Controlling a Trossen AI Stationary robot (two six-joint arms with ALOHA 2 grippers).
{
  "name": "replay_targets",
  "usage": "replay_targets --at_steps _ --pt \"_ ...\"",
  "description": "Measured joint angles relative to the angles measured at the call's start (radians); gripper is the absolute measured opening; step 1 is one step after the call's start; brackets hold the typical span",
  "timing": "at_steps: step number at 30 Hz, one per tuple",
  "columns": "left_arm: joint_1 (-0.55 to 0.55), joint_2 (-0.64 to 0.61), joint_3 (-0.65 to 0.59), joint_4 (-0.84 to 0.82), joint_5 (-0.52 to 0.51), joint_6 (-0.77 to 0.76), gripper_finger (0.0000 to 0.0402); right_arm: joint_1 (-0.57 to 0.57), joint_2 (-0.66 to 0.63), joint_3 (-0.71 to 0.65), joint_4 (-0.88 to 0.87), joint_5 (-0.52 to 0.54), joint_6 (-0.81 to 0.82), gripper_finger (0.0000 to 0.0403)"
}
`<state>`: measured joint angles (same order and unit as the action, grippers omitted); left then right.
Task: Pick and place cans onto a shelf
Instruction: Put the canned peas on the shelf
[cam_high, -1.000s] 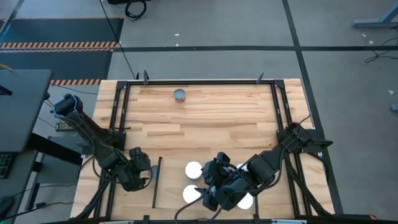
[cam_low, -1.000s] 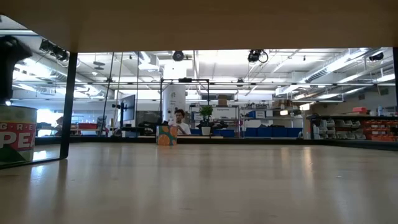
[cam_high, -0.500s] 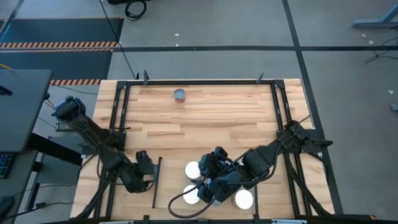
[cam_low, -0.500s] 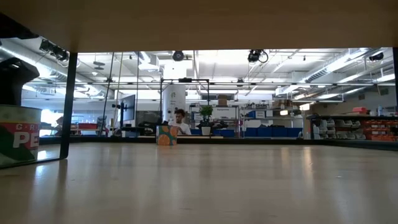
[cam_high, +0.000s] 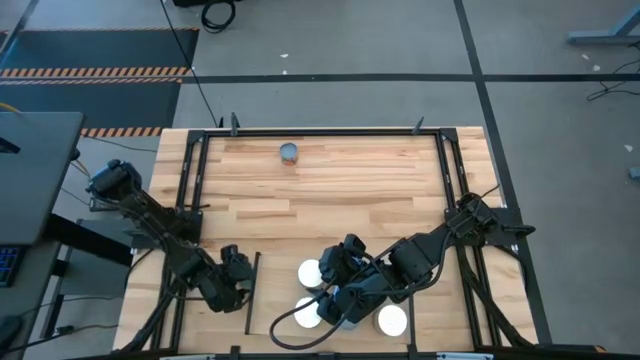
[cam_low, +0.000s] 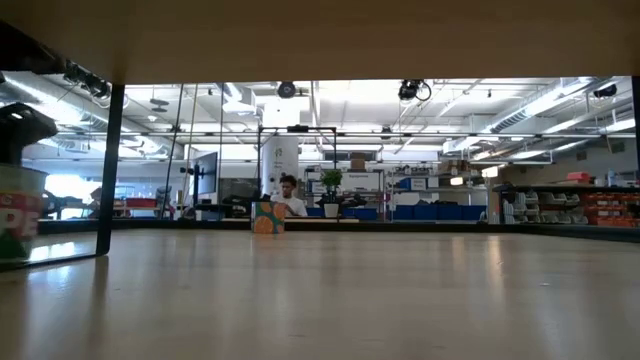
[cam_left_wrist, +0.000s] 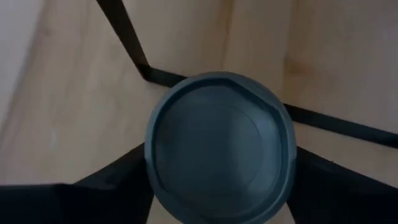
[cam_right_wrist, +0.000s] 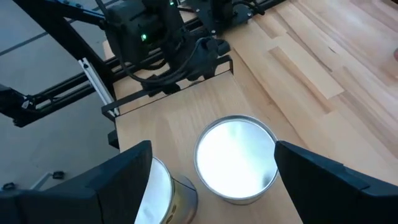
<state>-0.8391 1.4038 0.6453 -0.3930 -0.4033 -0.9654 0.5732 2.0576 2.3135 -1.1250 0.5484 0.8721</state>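
My left gripper is shut on a can with a dull grey top, just left of the shelf's thin black bar. In the low view this can shows a green and red label at the picture's left edge. My right gripper is open above the pale shelf panel. Its fingers stand on either side of a white-topped can without touching it. A second can is beside it. Three white tops show on the shelf. My left gripper pinches the can's round side wall just below its rim between its two fingers, one on each side. The fingers come from above, pointing down. The can stays upright, top up; whether its base is on the table I cannot tell.
A lone grey can stands near the table's far edge. Black frame rails run along the left, right and far sides of the planked tabletop. In the low view a person sits in the room far behind the table.
My right gripper has barely moved and still hangs over the two left cans. My left gripper has gone a little toward the shelf's black bar and the near edge, coming down and closing on its can.
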Motion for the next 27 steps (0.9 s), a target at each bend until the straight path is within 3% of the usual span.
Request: replay_targets --at_steps 4,7,13,16,21,24,27 --pt "-0.027 -0.034 0.063 -0.085 0.053 -0.018 0.0275 0.000 0.000 0.000 -0.001 -0.018 -0.003 0.0346" --pt "-0.065 -0.070 0.168 -0.242 0.091 -0.017 0.0274 0.000 0.000 0.000 -0.001 -0.026 -0.003 0.0346" --pt "-0.143 -0.105 0.512 -0.689 0.113 0.019 0.0274 0.000 0.000 0.000 0.000 -0.027 -0.002 0.0346" --pt "-0.156 -0.105 0.677 -0.810 0.086 0.043 0.0282 0.000 0.000 0.000 0.000 -0.027 -0.001 0.0346" --pt "-0.132 -0.105 0.844 -0.800 -0.059 0.129 0.0286 0.000 0.000 0.000 0.001 -0.028 0.003 0.0346" --pt "-0.096 -0.103 0.860 -0.706 -0.131 0.218 0.0286 0.001 0.000 0.000 0.001 -0.031 0.008 0.0346" --pt "-0.036 -0.078 0.834 -0.608 -0.141 0.253 0.0286 0.003 0.000 0.000 0.001 -0.044 0.014 0.0346"
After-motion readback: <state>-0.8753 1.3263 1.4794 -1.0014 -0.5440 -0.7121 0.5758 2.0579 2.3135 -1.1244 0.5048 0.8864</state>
